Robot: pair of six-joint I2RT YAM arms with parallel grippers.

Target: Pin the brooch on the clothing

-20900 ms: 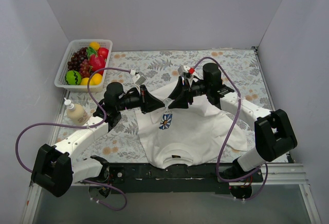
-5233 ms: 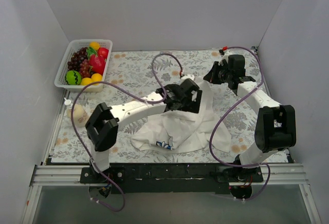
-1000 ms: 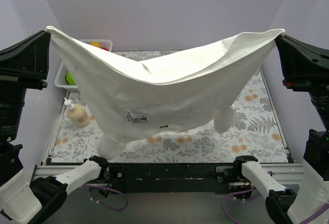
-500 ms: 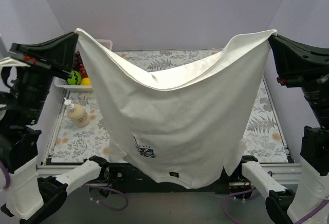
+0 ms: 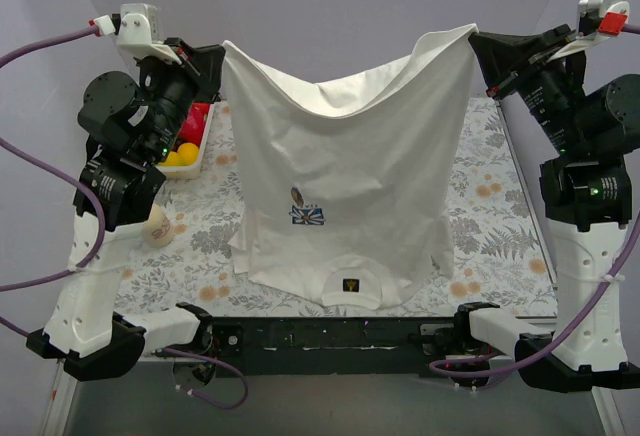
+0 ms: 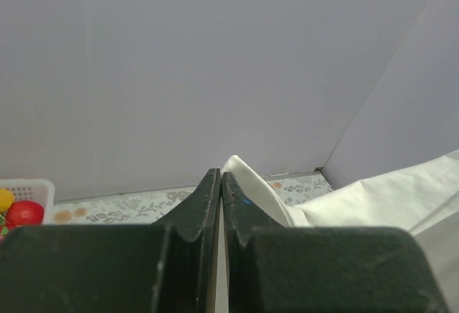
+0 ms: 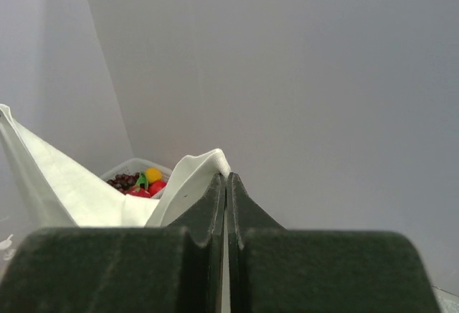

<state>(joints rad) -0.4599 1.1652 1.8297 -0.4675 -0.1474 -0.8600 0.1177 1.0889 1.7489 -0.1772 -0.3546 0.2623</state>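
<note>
The white T-shirt (image 5: 350, 156) hangs upside down between my two raised grippers, collar end lying on the table. My left gripper (image 5: 222, 52) is shut on one hem corner and my right gripper (image 5: 473, 36) on the other. The blue-and-white flower print (image 5: 308, 216) faces the camera. The brooch (image 5: 298, 195), a tiny dark round button, sits on the cloth just above the print. The dark neck label (image 5: 350, 284) shows near the bottom. In the left wrist view the gripper (image 6: 221, 176) pinches white cloth (image 6: 251, 187). In the right wrist view the gripper (image 7: 226, 178) pinches cloth (image 7: 188, 178).
A white basket of toy fruit (image 5: 190, 138) stands at the back left and also shows in the right wrist view (image 7: 136, 180). A small bottle (image 5: 158, 224) stands at the table's left edge behind the left arm. Grey walls enclose the floral table (image 5: 490, 186).
Both grippers have moved back and closer together with the shirt. The shirt hangs narrower and lower, its collar end now on the table. The brooch shows above the print.
</note>
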